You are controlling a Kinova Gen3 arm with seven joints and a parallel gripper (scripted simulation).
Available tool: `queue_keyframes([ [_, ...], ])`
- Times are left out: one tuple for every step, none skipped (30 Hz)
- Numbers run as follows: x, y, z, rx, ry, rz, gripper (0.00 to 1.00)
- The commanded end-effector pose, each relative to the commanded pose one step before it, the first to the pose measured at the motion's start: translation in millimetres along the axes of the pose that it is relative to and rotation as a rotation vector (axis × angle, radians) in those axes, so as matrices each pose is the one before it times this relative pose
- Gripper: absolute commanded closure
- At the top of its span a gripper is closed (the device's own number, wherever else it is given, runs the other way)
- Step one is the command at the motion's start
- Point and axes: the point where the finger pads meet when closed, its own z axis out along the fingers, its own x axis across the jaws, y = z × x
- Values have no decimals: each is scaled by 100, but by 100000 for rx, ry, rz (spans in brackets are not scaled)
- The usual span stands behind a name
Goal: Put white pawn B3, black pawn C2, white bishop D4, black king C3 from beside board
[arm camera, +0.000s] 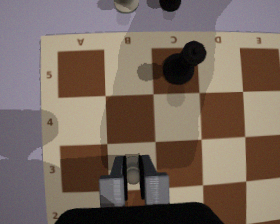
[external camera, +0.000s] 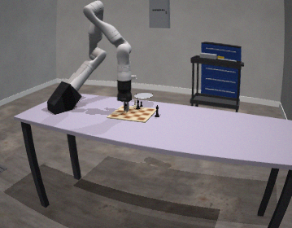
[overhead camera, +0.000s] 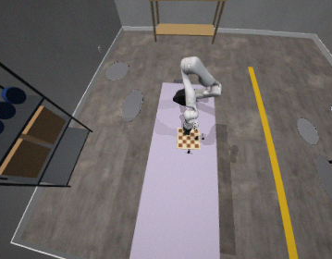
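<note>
gripper: at the lower middle of the wrist frame the gripper (overhead camera: 187,132) (external camera: 126,109) (arm camera: 132,169) is narrow, its two fingers closed on the white pawn (arm camera: 133,174); the pawn's round pale head shows between them
white pawn: seen from above, over square b3; whether its base touches the board i cannot tell
board: the chessboard (overhead camera: 180,145) (external camera: 134,119) (arm camera: 81,122) lies flat on the lilac table (overhead camera: 178,199) (external camera: 198,126); it sits at the centre of the top frame, and its letters run along the upper edge in the wrist frame
piece on c5: a dark piece (overhead camera: 196,138) (external camera: 137,105) (arm camera: 178,67) stands on the board, in the upper right of the wrist frame
pale piece beside the board: the white bishop (arm camera: 126,4), cut off by the top edge of the wrist frame; apart from the board
small dark piece beside it: the black pawn (arm camera: 170,4), to the right of the pale one and also cut off; apart from the board
black king: the black king (overhead camera: 189,152) (external camera: 157,111) stands upright on the table, just below the board in the top frame and just right of it in the exterior frame
arm: the white arm (overhead camera: 190,92) (external camera: 124,63) bends high in the upper left of the exterior frame; its wrist points down over the board
</note>
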Motion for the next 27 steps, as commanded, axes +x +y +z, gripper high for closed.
queue_keyframes([
  [30, 28, -3, -91, 80, 5, 100],
  [0, 0, 22, 0, 0, 0, 100],
  [0, 0, 25, 0, 0, 0, 100],
  [0, 0, 28, 0, 0, 0, 100],
  [0, 0, 29, 0, 0, 0, 100],
  [0, 0, 30, 0, 0, 0, 100],
  [0, 0, 30, 0, 0, 0, 100],
  [0, 0, 29, 0, 0, 0, 100],
  [0, 0, 28, 0, 0, 0, 100],
  [0, 0, 25, 0, 0, 0, 100],
  [0, 0, 22, 0, 0, 0, 100],
  [0, 0, 19, 0, 0, 0, 100],
  [0, 0, 0, 0, 0, 0, 100],
  [0, 0, 0, 0, 0, 0, 100],
  [0, 0, 15, 0, 0, 0, 100],
  [0, 0, 11, 0, 0, 0, 100],
  [0, 0, 8, 0, 0, 0, 100],
  [0, 0, 4, 0, 0, 0, 100],
  [0, 0, 2, 0, 0, 0, 100],
  [0, 0, 0, 0, 0, 0, 100],
  [0, 0, 0, 0, 0, 0, 100],
  [0, 0, 0, 0, 0, 0, 100],
  [0, 0, 0, 0, 0, 0, 100],
  [0, 0, 0, 0, 0, 0, 100],
  [0, 0, 0, 0, 0, 0, 100],
  [0, 0, 0, 0, 0, 0, 100],
  [0, 0, 0, 0, 0, 0, 100],
])
